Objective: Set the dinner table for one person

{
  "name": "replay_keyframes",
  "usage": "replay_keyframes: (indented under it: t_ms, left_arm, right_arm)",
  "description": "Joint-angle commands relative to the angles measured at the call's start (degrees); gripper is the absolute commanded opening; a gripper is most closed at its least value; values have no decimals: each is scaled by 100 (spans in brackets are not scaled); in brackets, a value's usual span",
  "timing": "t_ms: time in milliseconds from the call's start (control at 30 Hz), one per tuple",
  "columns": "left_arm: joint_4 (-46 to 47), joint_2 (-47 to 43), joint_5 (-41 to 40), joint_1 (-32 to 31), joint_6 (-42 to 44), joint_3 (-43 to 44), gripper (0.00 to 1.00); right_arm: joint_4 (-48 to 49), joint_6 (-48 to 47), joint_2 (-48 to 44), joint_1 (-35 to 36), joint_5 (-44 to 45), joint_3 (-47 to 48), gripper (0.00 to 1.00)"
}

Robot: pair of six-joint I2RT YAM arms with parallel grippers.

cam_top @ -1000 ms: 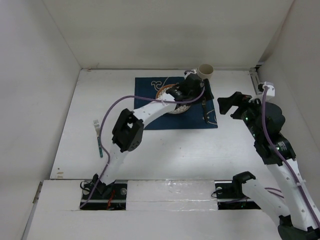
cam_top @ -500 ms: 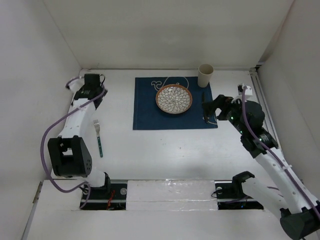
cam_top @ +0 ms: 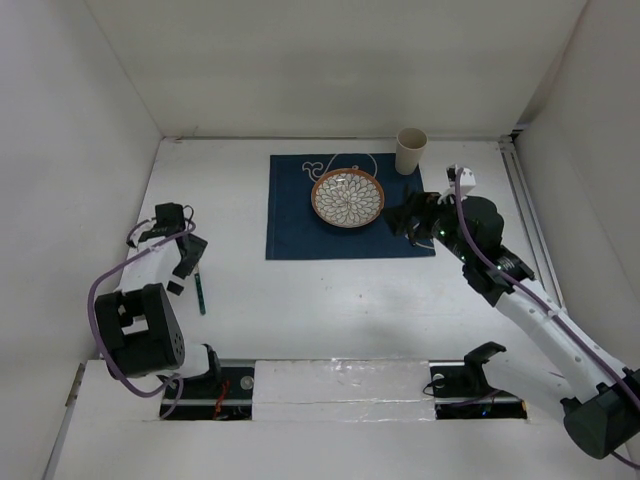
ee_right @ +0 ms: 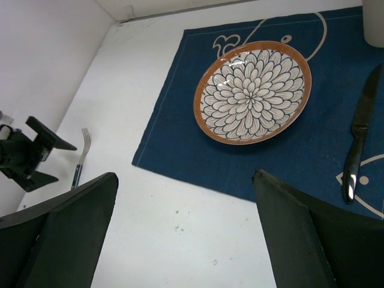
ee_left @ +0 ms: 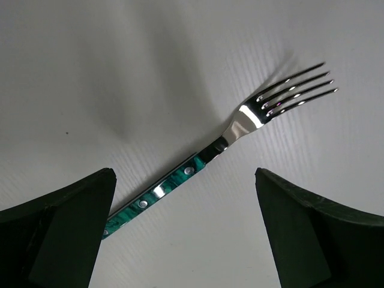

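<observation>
Green-handled and steel-tined, the fork (ee_left: 240, 129) lies flat on the white bench (cam_top: 330, 300), at the left of the overhead view and well apart from the navy placemat (cam_top: 295, 235) and its plate (cam_top: 347, 197). The left end effector (cam_top: 183, 262) hovers over it, jaws spread wide and empty. In the wrist view the handle slants off toward the lower-left finger, so the grasp probably needs centring and squaring across the handle, then a low descent. The right end effector (cam_top: 408, 222), likewise agape and empty, hangs over the mat's right edge.
</observation>
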Motion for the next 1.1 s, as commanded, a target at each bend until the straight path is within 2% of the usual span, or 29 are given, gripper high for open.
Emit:
replay_keyframes:
  t_ms: [0,100,233,400,500,667,733,900,1000,1067]
  left_arm:
    - [351,-113,485,-10,242,-339,98]
    - [738,-113,837,-10,373,-682,94]
    - [818,45,838,-247,313,-762,90]
    - [818,159,838,-248,365,-894,72]
    - [888,308,899,-248,365,-955,56]
    - [1134,739,1146,-248,541,-955,48]
    - [1292,880,1321,-248,593,-955,40]
    - [1723,1178,1682,-248,708,-1158,31]
    - [1793,1232,1734,-248,778,-1105,18]
    - [1846,1170,1735,-248,778,-1105,18]
  right_arm:
    - [495,-11,-28,53,-84,167,100]
    - [495,-11,-28,53,-84,114,100]
    - [495,-11,34,53,-84,114,100]
    - [495,-11,34,53,-84,114,100]
    - [495,-11,34,53,-84,114,100]
    - [495,-11,-27,53,-31,61,100]
    - [495,-11,-28,53,21,61,100]
    - [495,-11,-28,-52,-31,9,100]
    - [495,-11,-80,-53,-31,9,100]
    - [495,-11,-80,-53,-31,9,100]
